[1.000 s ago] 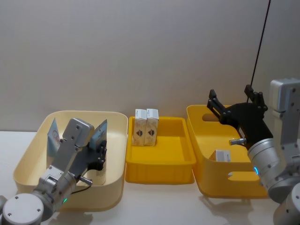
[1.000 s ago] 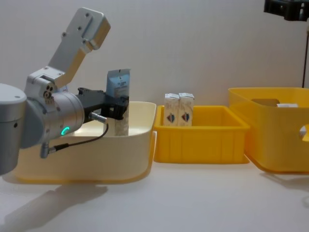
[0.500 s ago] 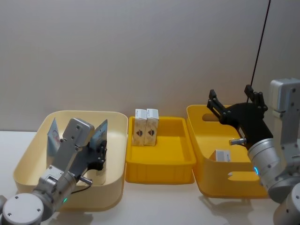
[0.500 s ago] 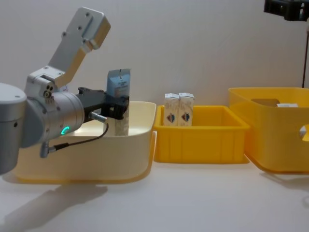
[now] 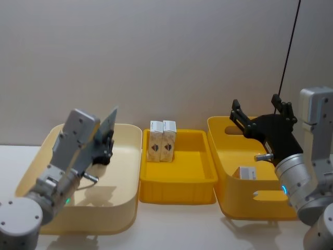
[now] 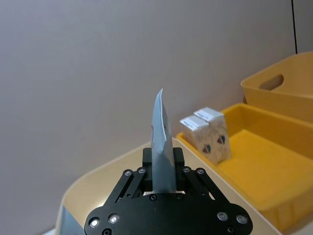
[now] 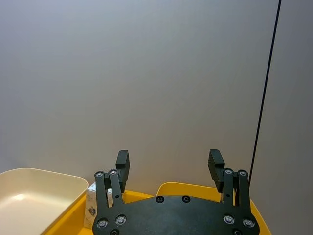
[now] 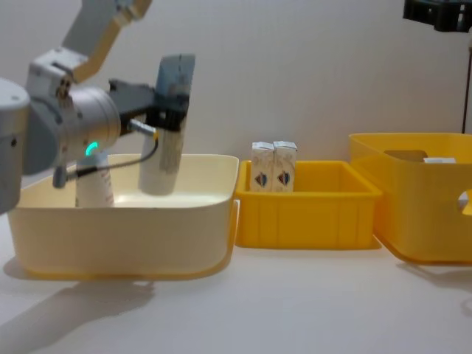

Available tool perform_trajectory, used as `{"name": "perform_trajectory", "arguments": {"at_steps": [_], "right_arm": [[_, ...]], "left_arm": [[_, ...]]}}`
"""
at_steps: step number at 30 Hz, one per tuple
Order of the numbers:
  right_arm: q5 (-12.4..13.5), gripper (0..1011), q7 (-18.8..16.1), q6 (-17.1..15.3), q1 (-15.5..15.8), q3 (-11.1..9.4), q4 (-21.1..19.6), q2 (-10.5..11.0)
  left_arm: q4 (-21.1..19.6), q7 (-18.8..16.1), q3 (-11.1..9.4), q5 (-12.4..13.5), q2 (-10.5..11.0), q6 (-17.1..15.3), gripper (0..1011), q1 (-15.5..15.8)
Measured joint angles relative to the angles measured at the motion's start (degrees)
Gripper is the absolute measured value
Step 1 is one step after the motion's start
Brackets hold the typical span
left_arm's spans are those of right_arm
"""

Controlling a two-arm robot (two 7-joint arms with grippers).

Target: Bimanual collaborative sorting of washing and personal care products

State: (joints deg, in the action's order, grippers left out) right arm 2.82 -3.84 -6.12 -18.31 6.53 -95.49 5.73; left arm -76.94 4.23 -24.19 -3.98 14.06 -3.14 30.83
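Sorting looked midway: the left gripper (image 8: 171,110) clamped a tall light-blue squeeze tube (image 8: 164,155) above the cream plastic tub (image 8: 125,221), with another tube (image 8: 94,184) standing inside. Two small white cartons (image 5: 168,141) sat in the shallow yellow tray's (image 5: 177,190) back-left corner, and a third carton (image 5: 246,173) lay in the deep yellow bin (image 5: 234,203) beneath the spread-open right gripper (image 5: 256,109).

tube (image 8: 164,158): smooth plastic, slight sheen
cartons (image 8: 264,171): matt printed card
cream bin (image 8: 125,236): smooth plastic, glossy
yellow tray (image 8: 302,217): smooth plastic, glossy
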Motion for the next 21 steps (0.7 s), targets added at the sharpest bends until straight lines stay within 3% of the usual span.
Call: {"name": "perform_trajectory", "arguments": {"at_steps": [10, 21], "right_arm": [[-0.7, 1001, -0.6, 0.1, -0.2, 0.4, 0.3, 0.5], [-2.6, 1001, -4.6, 1.0, -1.2, 3.0, 1.8, 2.9]], "left_arm": [[-4.4, -0.6, 0.8, 1.9, 0.8, 1.6, 239, 1.6], [-11.0, 0.0, 2.0, 3.3, 2.1, 3.0, 239, 2.9]]}}
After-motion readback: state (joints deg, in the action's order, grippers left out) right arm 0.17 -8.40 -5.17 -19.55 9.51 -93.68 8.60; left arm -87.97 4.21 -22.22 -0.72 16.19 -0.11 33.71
